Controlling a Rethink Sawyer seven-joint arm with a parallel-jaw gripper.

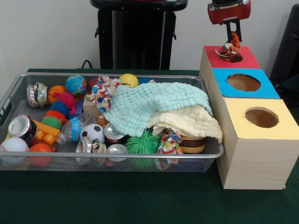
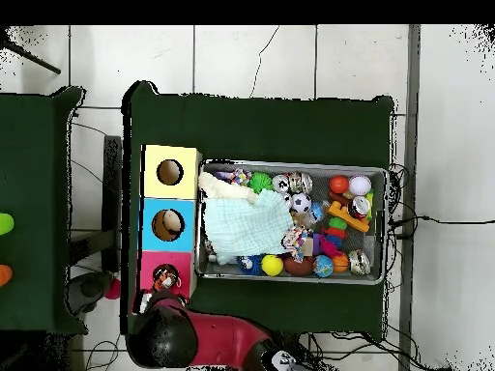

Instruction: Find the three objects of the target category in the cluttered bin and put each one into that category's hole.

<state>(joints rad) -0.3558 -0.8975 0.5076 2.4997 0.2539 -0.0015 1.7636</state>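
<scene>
My gripper (image 1: 233, 38) hangs at the far right, just above the red-topped wooden box (image 1: 247, 59). It is shut on an orange toy animal with dark stripes and white (image 1: 229, 49). The toy's lower end sits at the mouth of the round hole (image 1: 238, 59) and hides most of it. In the overhead view the toy (image 2: 167, 280) lies over the red top (image 2: 150, 273), and the arm (image 2: 203, 338) reaches in from below. The silver wire-mesh bin (image 1: 112, 155) stands left of the boxes, full of clutter. No other soft animal toy shows.
A blue-topped box (image 1: 223, 87) and a yellow-topped box (image 1: 285, 122), each with a round hole, stand in a row in front of the red one. In the bin a mint cloth (image 1: 149, 105) and a cream cloth (image 1: 187, 122) cover things, with balls, cans and spiky balls around.
</scene>
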